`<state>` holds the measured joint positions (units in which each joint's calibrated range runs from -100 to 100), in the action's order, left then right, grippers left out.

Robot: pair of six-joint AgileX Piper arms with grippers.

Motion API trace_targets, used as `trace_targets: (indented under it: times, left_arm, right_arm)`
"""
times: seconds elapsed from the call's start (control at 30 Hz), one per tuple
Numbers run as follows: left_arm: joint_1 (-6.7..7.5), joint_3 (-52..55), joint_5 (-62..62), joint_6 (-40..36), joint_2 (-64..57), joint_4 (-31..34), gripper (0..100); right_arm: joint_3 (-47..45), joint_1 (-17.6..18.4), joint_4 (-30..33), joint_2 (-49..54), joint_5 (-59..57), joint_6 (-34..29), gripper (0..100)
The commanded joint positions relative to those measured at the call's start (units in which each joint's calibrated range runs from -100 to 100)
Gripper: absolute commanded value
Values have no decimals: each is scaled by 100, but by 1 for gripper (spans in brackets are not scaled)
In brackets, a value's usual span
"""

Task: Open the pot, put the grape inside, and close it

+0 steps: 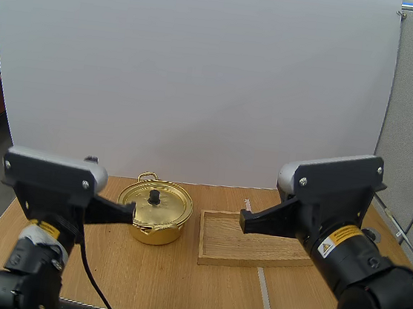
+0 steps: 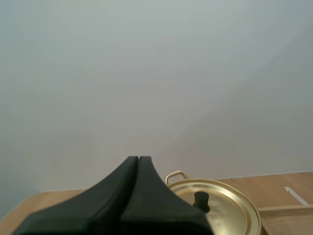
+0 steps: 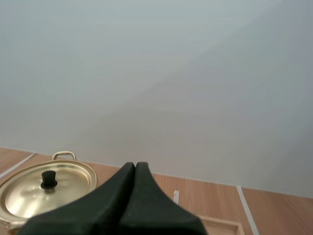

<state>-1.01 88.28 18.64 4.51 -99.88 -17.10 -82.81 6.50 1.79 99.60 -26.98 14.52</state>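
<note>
Nearest the table's [image 1: 176, 285] front edge, the left gripper [image 2: 138, 159] and the right gripper [image 3: 135, 165] each have their fingers pressed together on nothing, both aimed toward the far edge. Beyond them the gold pot [image 1: 154, 231] sits left of centre, its lid [image 1: 170, 208] on and the black knob [image 1: 155, 196] upright. The wooden tray [image 1: 252, 243] lies just beside it toward the right edge, not touching. The knob is small, so an off-centre pinch would likely slip and tilt the lid, or nudge the light pot toward the tray; coming down with fingers closed would simply knock it. Count: two grippers, one pot, one lid, one knob, one tray.
</note>
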Motion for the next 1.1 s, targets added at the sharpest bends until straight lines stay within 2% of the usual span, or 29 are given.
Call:
trace_targets:
  times: [0.0,0.17,0.37,0.5,0.83,0.97,1.07]
  left_arm:
    - [-11,855,-921,-187,-12,-23,0]
    - [-11,1172,-921,-403,-12,-23,0]
    - [-11,1172,-262,-403,-12,-65,0]
    - [-11,1172,917,-411,-12,-89,0]
    - [-11,1172,1316,-512,-12,-200,0]
    - [-11,1172,1342,-241,-12,-177,0]
    - [-11,1172,1377,-309,-12,-202,0]
  right_arm:
    - [-802,-26,68,40,650,3,0]
    - [-1719,-26,68,40,721,3,0]
    - [-1719,-149,-179,40,46,3,0]
    - [-1719,-277,-391,40,-421,3,0]
    - [-1719,-333,-407,40,-421,3,0]
    - [-1719,-333,-407,40,-421,3,0]
    - [-1719,-333,-407,40,-421,3,0]
